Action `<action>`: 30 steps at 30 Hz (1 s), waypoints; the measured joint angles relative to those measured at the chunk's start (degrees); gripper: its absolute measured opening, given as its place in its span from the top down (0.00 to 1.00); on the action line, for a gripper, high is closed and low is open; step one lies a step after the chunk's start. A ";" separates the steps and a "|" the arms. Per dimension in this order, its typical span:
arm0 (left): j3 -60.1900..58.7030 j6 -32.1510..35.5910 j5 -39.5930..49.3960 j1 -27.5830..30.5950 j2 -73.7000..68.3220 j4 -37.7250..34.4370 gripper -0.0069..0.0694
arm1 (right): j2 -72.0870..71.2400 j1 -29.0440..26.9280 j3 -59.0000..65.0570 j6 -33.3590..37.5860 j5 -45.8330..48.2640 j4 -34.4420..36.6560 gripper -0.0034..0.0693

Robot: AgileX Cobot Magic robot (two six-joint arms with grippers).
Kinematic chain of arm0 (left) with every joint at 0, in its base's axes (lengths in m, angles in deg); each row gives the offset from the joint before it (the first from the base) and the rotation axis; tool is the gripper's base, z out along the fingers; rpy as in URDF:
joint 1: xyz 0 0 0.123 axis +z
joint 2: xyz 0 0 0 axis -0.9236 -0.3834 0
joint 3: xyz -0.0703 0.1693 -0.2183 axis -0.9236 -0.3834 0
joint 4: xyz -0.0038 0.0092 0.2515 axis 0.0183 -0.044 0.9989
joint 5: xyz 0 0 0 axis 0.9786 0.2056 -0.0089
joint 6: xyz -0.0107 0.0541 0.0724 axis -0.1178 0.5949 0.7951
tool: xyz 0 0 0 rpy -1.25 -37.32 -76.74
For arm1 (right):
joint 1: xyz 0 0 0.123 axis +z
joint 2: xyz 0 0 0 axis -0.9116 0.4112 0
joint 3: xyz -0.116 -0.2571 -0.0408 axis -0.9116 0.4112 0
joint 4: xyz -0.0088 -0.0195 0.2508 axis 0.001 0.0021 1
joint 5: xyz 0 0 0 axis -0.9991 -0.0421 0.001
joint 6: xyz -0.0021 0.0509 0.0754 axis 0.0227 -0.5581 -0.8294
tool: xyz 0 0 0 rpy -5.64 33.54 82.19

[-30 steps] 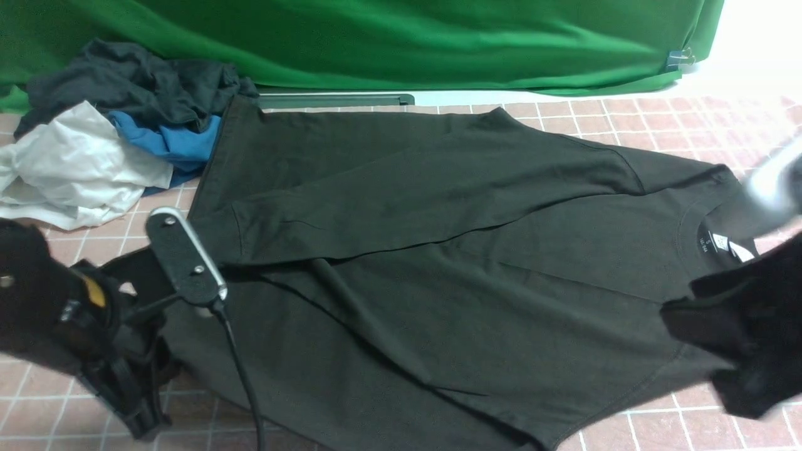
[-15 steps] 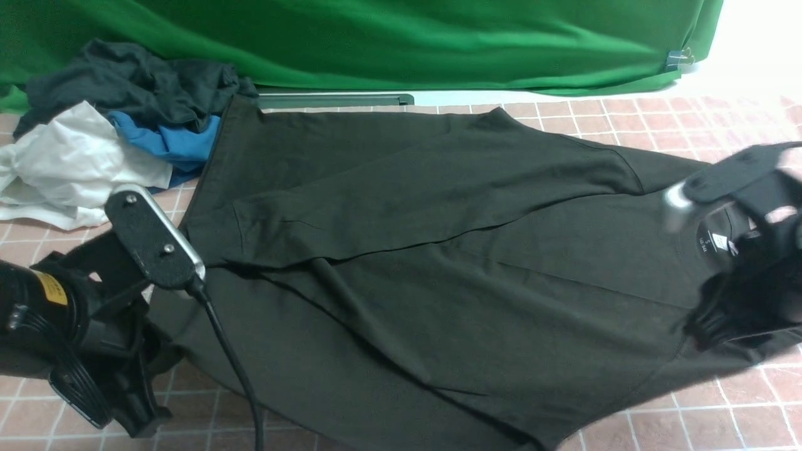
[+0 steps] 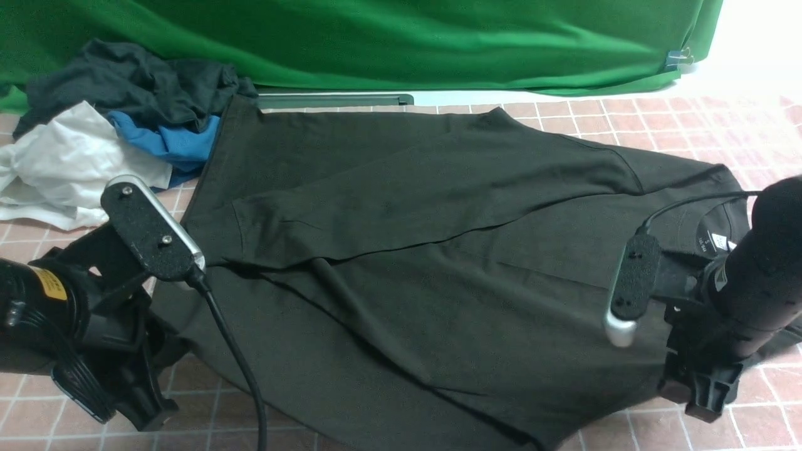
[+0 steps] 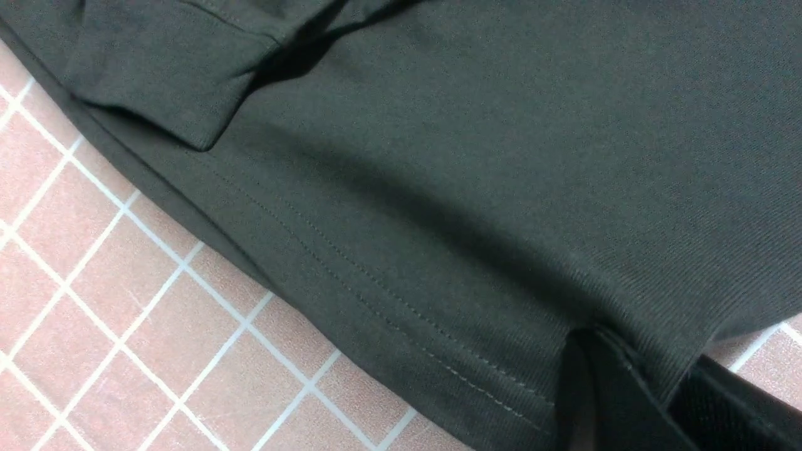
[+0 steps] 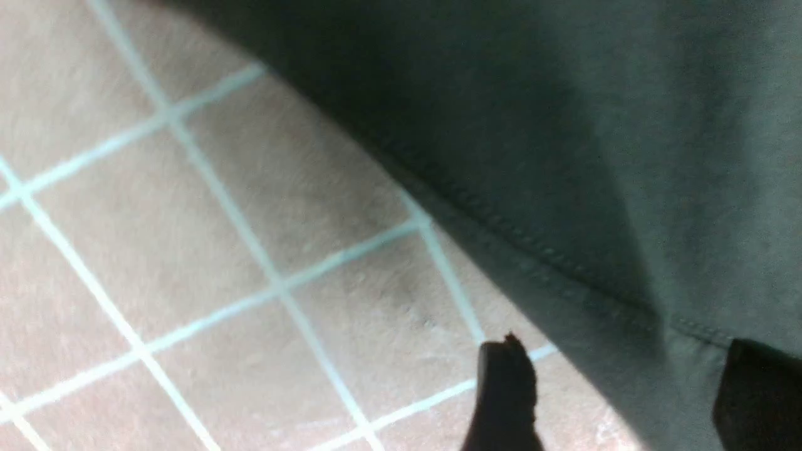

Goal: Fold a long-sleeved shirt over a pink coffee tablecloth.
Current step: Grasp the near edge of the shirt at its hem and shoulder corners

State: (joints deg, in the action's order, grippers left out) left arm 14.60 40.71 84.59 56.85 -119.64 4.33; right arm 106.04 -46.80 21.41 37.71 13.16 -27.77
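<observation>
Inventory, as I read it from the remote station:

1. Black crew-neck long-sleeved shirt (image 3: pixel 438 263). It lies flat across the middle of the tabletop, collar toward the right arm and hem toward the left arm. One sleeve (image 3: pixel 407 200) is folded across the body. A white neck label (image 3: pixel 720 241) shows inside the collar.
2. Dusty-pink tablecloth with a thin white grid (image 3: pixel 689 125). It is spread under the shirt and shows on every side of it.
3. Left gripper (image 3: pixel 147 407), at the near hem corner. In the left wrist view its fingers (image 4: pixel 601 401) are closed tight, with the stitched hem pinched between them.
4. Right gripper (image 3: pixel 702 394), at the near edge below the collar. In the right wrist view its fingers (image 5: pixel 504 394) stand well apart, one over bare pink cloth and the other over the shirt, with the seamed edge running between them. That view is dim and soft, but as far as I can judge they grip nothing.
5. Heap of dark grey, blue and white garments (image 3: pixel 113 125), far left, touching the shirt's far hem corner.
6. Green backdrop cloth (image 3: pixel 376 37) along the far side, with a flat dark green bar (image 3: pixel 335 99) at its foot.

Obstructions: the right arm and its black wrist camera (image 3: pixel 633 285) cover part of the collar and the near shoulder. The left arm's wrist camera (image 3: pixel 153 228) and its black cable (image 3: pixel 238 363) cross the near hem.
</observation>
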 joint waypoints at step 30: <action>0.00 0.00 -0.80 0.00 0.46 -1.03 0.87 | 3.99 0.00 2.78 6.92 -9.64 -5.19 0.52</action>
State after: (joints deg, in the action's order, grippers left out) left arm 14.60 40.71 83.79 56.85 -119.18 3.30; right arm 110.03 -46.80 24.19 44.63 3.52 -32.96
